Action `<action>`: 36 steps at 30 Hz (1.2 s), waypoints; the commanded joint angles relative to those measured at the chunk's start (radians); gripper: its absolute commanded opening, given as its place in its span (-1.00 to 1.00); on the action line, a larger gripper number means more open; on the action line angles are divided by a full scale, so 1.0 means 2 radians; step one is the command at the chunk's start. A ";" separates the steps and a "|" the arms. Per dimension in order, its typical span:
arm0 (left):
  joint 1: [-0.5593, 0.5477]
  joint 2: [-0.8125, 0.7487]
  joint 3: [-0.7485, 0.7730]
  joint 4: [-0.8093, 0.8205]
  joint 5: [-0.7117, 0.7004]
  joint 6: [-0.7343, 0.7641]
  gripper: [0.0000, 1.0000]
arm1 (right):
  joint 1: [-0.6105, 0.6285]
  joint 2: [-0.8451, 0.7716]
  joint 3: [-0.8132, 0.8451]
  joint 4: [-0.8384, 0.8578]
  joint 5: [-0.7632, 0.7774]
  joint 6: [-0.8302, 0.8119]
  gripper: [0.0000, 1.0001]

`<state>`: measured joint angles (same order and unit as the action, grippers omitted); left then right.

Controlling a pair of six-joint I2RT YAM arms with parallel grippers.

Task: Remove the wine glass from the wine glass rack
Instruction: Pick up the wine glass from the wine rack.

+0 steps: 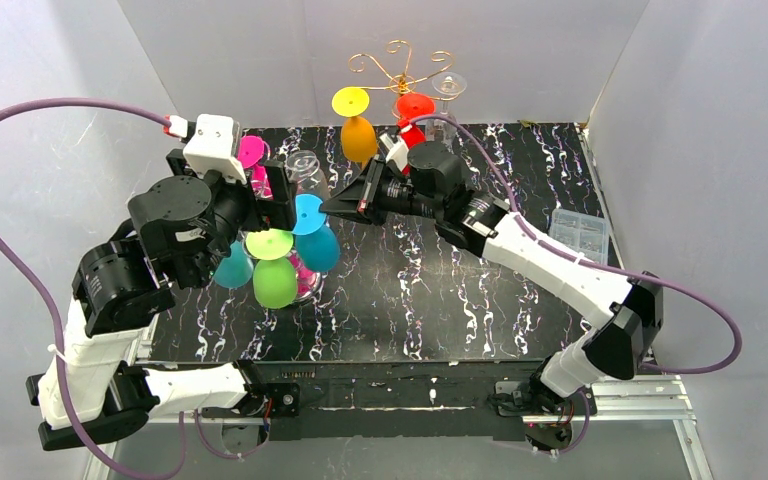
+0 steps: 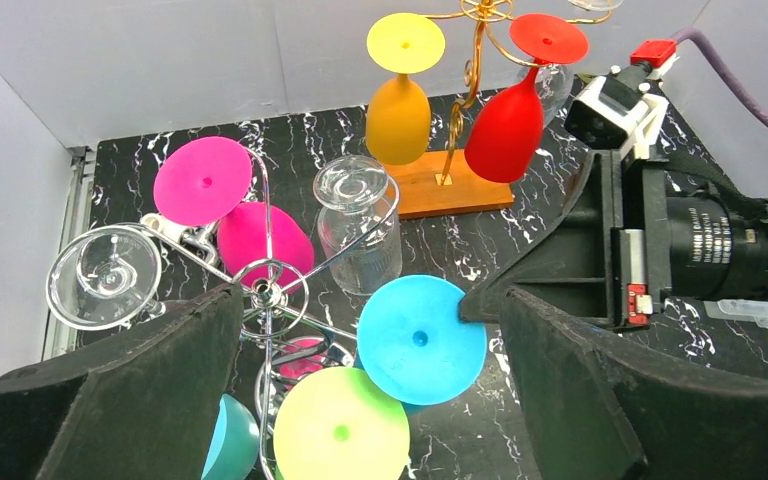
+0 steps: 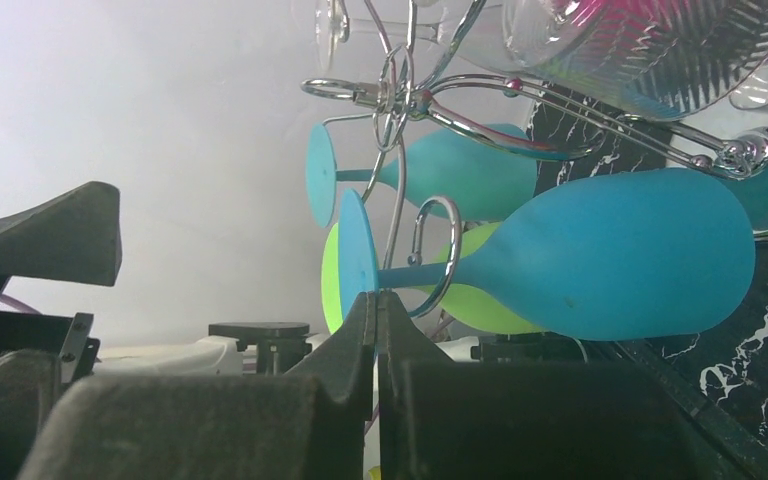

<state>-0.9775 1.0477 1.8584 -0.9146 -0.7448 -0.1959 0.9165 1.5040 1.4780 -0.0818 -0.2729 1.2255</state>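
Hanging from the chrome wine glass rack (image 2: pixel 265 292) at the left of the table (image 1: pixel 430 290) are a blue wine glass (image 2: pixel 420 338), a lime glass (image 2: pixel 340 432), a teal glass (image 3: pixel 450 175), a pink glass (image 2: pixel 203 180) and two clear glasses (image 2: pixel 357 215). All are foot-up and crowded close together. A gold rack (image 2: pixel 475 60) on a wooden base (image 2: pixel 450 185) stands behind, carrying an orange glass (image 2: pixel 398 118) and a red glass (image 2: pixel 505 125). The left gripper (image 2: pixel 370 300) hovers above the chrome rack with its jaws spread fully and holding nothing. The right gripper (image 3: pixel 377 320) has its jaws pressed together, gripping the rim of the blue glass's foot. The blue glass hangs on its rack arm.
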 commanded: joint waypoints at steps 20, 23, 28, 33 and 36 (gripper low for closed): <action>-0.002 -0.012 -0.009 0.012 -0.014 -0.009 0.99 | 0.003 0.040 0.056 0.016 0.061 -0.005 -0.97; -0.002 -0.013 -0.011 0.013 -0.013 -0.010 0.99 | 0.003 0.041 0.055 0.018 0.072 -0.004 -0.97; -0.002 -0.014 -0.014 0.014 -0.012 -0.010 0.99 | 0.003 0.040 0.055 0.022 0.089 -0.003 -0.97; -0.001 -0.014 -0.014 0.015 -0.012 -0.011 0.99 | 0.003 0.028 0.047 0.018 0.115 -0.002 -0.97; -0.002 -0.014 -0.014 0.015 -0.011 -0.011 0.99 | 0.001 0.017 0.038 0.021 0.127 -0.003 -0.97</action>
<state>-0.9775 1.0302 1.8389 -0.9123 -0.7444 -0.2054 0.9207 1.5791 1.5356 -0.0952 -0.0841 1.2243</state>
